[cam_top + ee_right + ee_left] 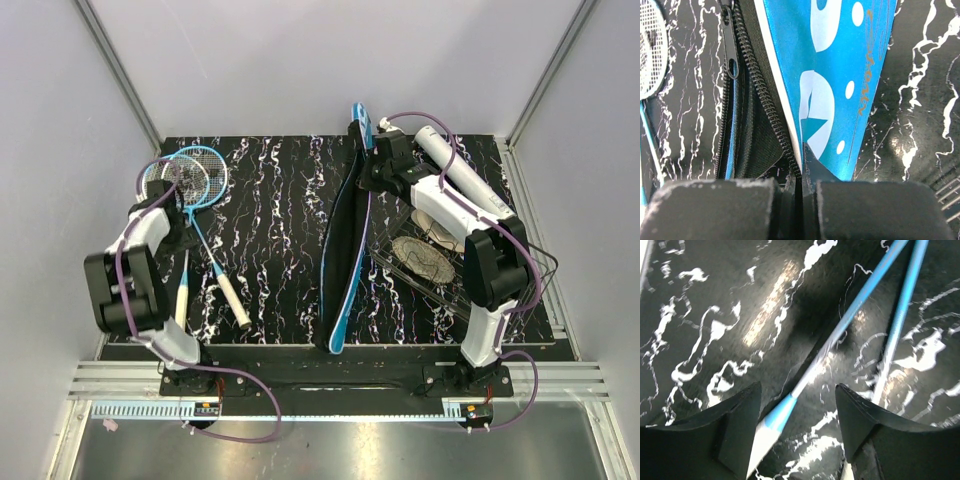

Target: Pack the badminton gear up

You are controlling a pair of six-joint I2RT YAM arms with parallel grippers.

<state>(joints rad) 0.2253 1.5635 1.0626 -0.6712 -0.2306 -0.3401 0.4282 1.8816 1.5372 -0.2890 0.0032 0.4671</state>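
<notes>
Basket (408, 282) holds woven discs (425, 258); cover (345, 240) (unzipped) pinched by right claw (800, 189).

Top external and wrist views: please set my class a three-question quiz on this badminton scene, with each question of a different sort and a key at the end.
1. True or false: the right arm's jaws are shut on the edge of the blue cover.
2. What lies in the wire basket? A: a shoe. B: round woven discs. C: a water bottle.
3. How many light-blue rackets show in the top view?

Key: 1 true; 2 B; 3 two.
</notes>
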